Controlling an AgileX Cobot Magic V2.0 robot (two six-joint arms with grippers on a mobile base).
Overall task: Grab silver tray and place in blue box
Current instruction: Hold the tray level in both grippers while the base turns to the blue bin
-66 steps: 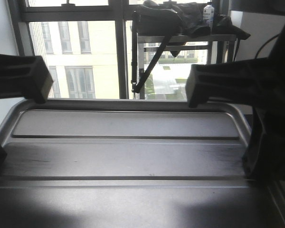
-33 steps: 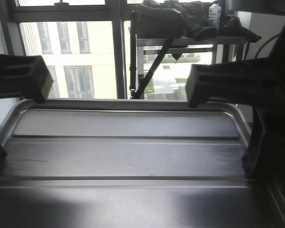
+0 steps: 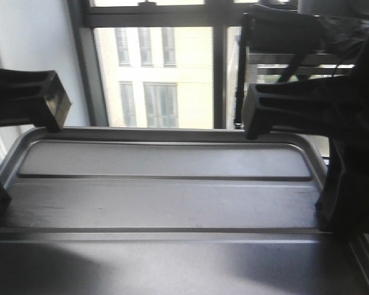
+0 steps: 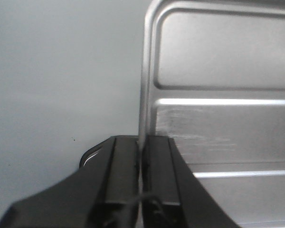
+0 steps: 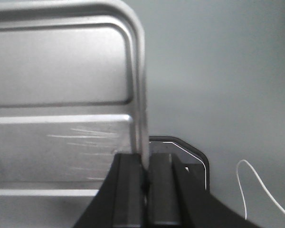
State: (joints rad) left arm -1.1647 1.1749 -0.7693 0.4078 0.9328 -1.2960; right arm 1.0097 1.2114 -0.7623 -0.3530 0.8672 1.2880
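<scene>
The tool (image 4: 141,142) pinches the tray (image 4: 223,128) by its side rim (two ridges cross the base), the tray reaching ahead and right of it.

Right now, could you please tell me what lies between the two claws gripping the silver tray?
Only the bare ridged base of the silver tray spans from the left claw to the right claw; the front view shows nothing on it.

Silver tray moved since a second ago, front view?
Yes. The silver tray has swung left against the window mullion, which slid right behind it; its place in the front view is unchanged.
</scene>
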